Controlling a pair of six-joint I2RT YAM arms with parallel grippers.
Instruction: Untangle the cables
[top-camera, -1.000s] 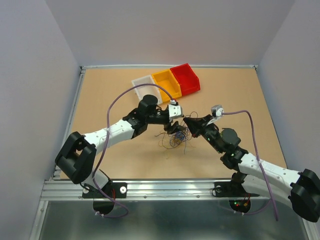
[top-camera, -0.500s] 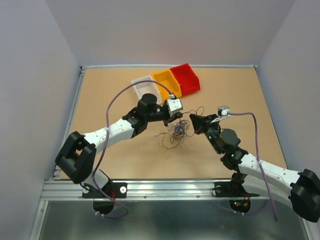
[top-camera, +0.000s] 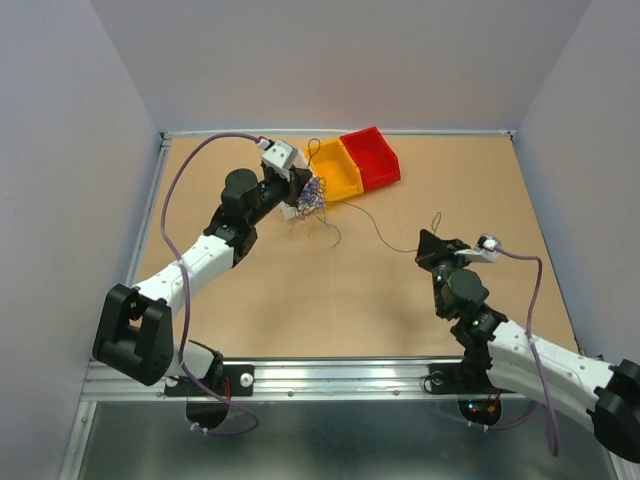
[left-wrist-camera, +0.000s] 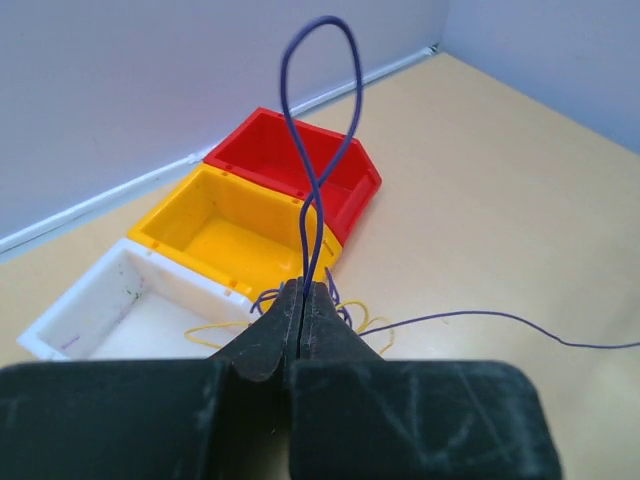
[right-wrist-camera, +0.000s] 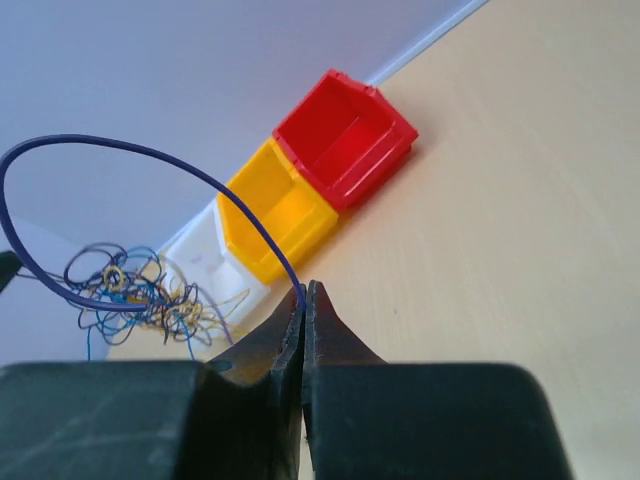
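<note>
Cables (top-camera: 310, 196): thin curly wires in yellow, blue and purple, bunched in loose tangle near white bin (left-wrist-camera: 120, 300). Left gripper (left-wrist-camera: 302, 297) clamped on tangle, slim purple loop left standing above matte black tips. Right gripper (right-wrist-camera: 305, 297) pinched closed on single purple strand (right-wrist-camera: 120, 155), arced back to tangle. Smooth tan table (top-camera: 300, 300).

Three bins counted: white bin (left-wrist-camera: 112, 312), yellow bin (left-wrist-camera: 228, 232), red bin (left-wrist-camera: 292, 150). Two grippers: left gripper (left-wrist-camera: 303, 291), right gripper (right-wrist-camera: 305, 291). One cable tangle (right-wrist-camera: 150, 296).
</note>
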